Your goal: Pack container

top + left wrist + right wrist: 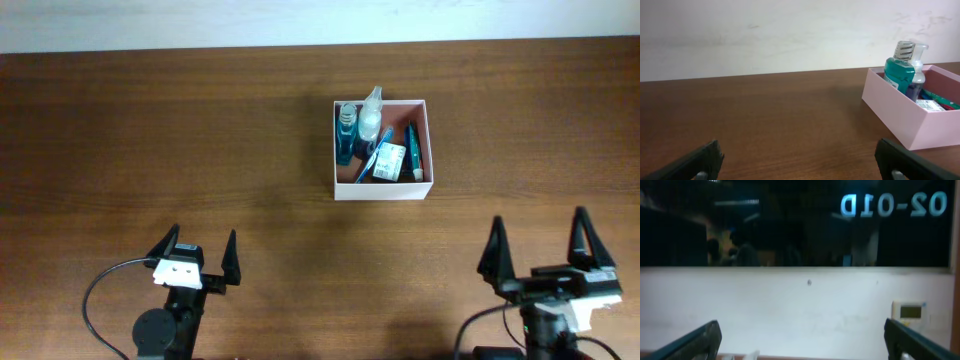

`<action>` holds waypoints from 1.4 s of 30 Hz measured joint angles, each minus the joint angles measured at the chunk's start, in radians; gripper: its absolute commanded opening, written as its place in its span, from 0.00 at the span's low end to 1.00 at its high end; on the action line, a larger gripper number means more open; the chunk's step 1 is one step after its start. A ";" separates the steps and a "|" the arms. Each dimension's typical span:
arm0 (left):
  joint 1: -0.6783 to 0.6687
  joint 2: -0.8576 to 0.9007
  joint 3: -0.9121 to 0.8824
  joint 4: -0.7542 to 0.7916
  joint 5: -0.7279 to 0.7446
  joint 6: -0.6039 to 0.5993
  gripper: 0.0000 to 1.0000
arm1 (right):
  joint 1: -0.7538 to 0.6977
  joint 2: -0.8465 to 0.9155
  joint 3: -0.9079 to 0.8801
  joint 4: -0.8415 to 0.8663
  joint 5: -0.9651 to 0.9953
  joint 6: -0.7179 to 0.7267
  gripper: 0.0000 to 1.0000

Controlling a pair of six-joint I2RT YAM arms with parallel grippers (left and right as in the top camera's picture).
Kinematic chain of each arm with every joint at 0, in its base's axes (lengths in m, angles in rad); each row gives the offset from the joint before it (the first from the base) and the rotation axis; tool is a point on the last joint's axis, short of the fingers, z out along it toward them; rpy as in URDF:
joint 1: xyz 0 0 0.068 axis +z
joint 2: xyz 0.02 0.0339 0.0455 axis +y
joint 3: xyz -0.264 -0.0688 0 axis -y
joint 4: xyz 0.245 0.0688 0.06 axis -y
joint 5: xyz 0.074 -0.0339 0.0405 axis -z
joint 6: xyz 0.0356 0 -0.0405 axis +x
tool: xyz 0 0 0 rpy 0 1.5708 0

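Observation:
The container [383,190], a square white-walled box with a reddish-brown inside, stands at the table's far middle. In it are a teal mouthwash bottle [345,135], a clear spray bottle [371,112], a blue toothbrush [365,162], a white packet [389,162] and a dark green tube [413,150]. In the left wrist view the container [900,117] is at the right with the mouthwash bottle [900,70] standing up in it. My left gripper [195,255] is open and empty near the front left. My right gripper [537,245] is open and empty near the front right, tilted up at the wall.
The brown wooden table [150,130] ends at a white wall [765,35] at the back. The right wrist view shows the wall, a dark window above it and a small wall panel [910,311].

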 measured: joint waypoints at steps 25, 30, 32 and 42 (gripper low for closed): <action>0.000 0.000 0.000 0.000 0.000 0.000 0.99 | 0.037 -0.001 -0.402 0.242 0.000 -0.002 0.99; 0.000 0.000 0.000 0.000 0.000 0.000 0.99 | 0.037 -0.001 -0.402 0.147 0.000 -0.003 0.99; 0.000 0.000 0.000 0.000 0.000 0.000 0.99 | 0.037 -0.001 -0.402 0.104 0.000 -0.002 0.99; 0.000 0.000 0.000 0.000 0.000 0.000 0.99 | 0.037 -0.001 -0.402 -0.037 0.000 -0.002 0.99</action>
